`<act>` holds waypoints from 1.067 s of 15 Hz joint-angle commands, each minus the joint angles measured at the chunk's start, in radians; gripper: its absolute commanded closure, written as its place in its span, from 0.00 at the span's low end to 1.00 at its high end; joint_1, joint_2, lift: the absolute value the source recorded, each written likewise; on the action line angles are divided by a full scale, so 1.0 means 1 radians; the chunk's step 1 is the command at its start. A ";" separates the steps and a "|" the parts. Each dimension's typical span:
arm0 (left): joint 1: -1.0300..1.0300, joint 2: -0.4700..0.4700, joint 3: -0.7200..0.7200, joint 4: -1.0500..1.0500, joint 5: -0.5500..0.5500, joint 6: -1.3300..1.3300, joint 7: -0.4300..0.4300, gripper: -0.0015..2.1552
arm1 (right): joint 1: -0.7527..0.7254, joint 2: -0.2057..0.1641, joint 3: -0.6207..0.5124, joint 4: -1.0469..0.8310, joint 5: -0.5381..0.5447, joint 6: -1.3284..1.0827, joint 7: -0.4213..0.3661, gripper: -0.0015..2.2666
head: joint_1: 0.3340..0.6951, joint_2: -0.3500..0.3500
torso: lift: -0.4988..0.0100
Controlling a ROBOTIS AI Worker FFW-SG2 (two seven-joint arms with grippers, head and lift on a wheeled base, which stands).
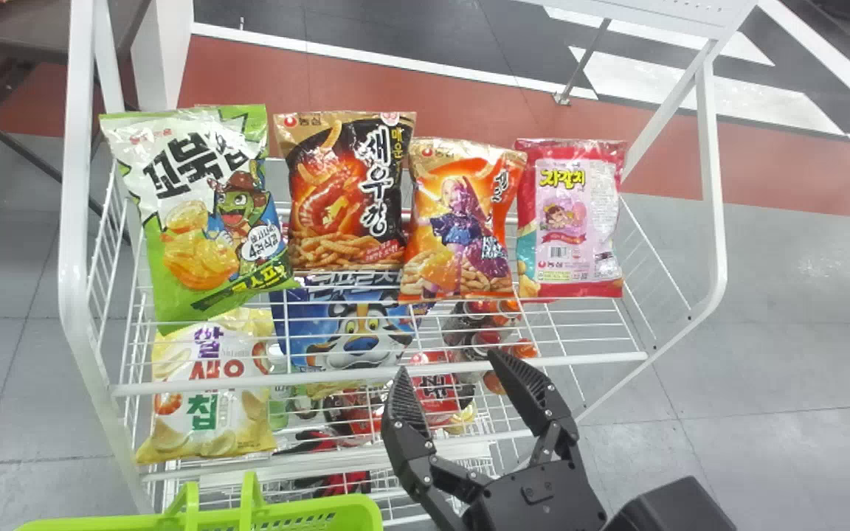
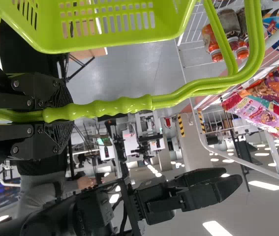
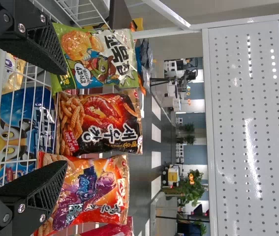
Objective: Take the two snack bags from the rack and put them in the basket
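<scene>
1. The basket [image 1: 307,510] is carried at the rack's near side, its handle [image 2: 124,105] clamped by the left gripper [image 2: 63,114], presumably so that bags can be lowered in from close by.
2. The right gripper [image 1: 447,365] is held before the rack [image 1: 580,361] with its fingers spread and nothing gripped, a pose suited to a frontal pinch.
3. On the upper tier, a green bag [image 1: 204,214], a dark bag [image 1: 351,192], an orange bag [image 1: 462,221] and a pink bag [image 1: 572,221] are stood in a row, probably for easy grasping; which two are wanted cannot be told.
4. The tier is formed of white wire, and more packets are stored below.
5. Beyond, a tiled floor [image 1: 764,310] is crossed by a red band; a perforated panel [image 3: 247,123] and a potted plant [image 3: 191,189] are seen.
</scene>
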 commanded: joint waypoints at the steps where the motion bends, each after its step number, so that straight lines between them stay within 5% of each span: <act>1: 0.000 0.000 0.000 0.000 0.000 0.000 0.000 0.87 | 0.001 -0.002 0.000 0.000 0.000 0.000 0.000 0.08 | 1.00 0.00 | 0.96; 16: 0.005 -0.002 -0.002 -0.003 -0.003 0.000 -0.004 0.87 | -0.029 -0.002 0.037 0.008 0.014 0.034 0.001 0.08 | 1.00 0.00 | 0.96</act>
